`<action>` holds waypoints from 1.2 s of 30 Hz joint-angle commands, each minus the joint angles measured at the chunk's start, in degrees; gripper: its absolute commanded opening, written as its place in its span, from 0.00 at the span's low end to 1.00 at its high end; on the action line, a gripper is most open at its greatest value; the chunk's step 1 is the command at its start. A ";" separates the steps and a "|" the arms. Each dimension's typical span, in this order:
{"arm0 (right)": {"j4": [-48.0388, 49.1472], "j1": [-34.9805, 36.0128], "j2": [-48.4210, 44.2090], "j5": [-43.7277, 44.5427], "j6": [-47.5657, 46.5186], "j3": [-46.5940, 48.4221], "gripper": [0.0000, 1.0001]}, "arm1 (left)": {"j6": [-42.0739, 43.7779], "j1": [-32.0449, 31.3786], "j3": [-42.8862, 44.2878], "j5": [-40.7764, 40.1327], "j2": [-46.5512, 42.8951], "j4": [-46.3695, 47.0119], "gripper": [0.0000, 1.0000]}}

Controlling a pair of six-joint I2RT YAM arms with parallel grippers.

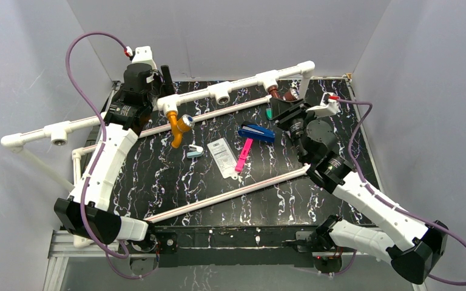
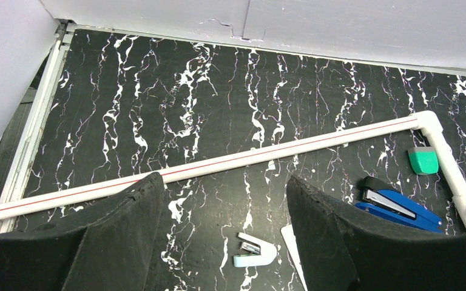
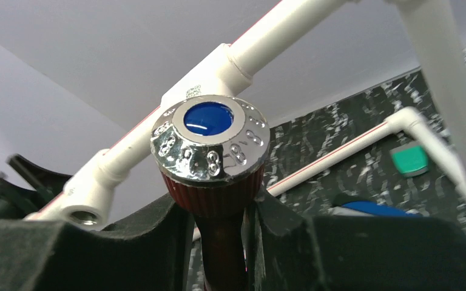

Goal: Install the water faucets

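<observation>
**Faucet gripped at the neck, close under the pipe**

The right jaws pinch the brown faucet (image 3: 213, 182) by its ribbed neck and stem, just below the chrome knob (image 3: 209, 142). It sits at the far right of the worktop (image 1: 176, 176), just beside a tee (image 1: 270, 79); I cannot tell whether they touch. The orange faucet (image 1: 175, 127) hangs from another tee further left, apparently fitted. The left jaws are spread and hold nothing.

The faucet looks light, stiff and plastic. I judge the polished knob slippery and liable to turn, so the ribbed neck is the better hold.

The right wrist view alone shows the grip and the knob's blue cap. Only the top view shows both faucets against the pipe (image 1: 243, 85). The left wrist view shows worktop and a stapler (image 2: 400, 206).
</observation>
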 commanded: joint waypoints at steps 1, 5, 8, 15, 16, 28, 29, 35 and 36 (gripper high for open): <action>1.53 -1.90 -1.67 -3.20 23.39 -1.10 0.01 | 0.20 -1.99 -4.38 3.46 1.79 -11.26 0.72; 1.68 -4.58 -1.47 -8.01 35.73 -2.88 0.01 | 0.27 -2.03 -4.39 3.42 1.62 -11.32 0.72; 2.11 -6.40 -1.08 -11.53 41.51 -4.14 0.01 | 0.27 -2.08 -4.26 3.33 1.52 -11.28 0.72; 1.94 -7.66 -1.88 -13.00 43.43 -4.93 0.01 | 0.45 -2.21 -4.32 2.91 1.35 -11.44 0.72; 1.53 -7.74 -1.93 -12.88 42.32 -4.45 0.03 | 0.45 -2.21 -4.37 2.89 1.42 -11.44 0.72; -0.36 -7.79 -5.99 -9.96 30.01 -2.34 0.68 | 0.53 -2.25 -4.15 2.56 1.61 -11.57 0.72; -0.93 -7.79 -6.44 -9.68 29.35 -2.19 0.71 | 0.54 -2.27 -4.14 2.54 1.68 -11.53 0.72; -6.39 -7.79 -9.51 -7.19 23.85 -0.57 0.85 | 0.54 -2.25 -3.98 2.45 2.01 -11.62 0.72; -7.46 -7.79 -9.96 -6.77 22.59 -0.28 0.86 | 0.54 -2.29 -3.97 2.49 2.05 -11.66 0.72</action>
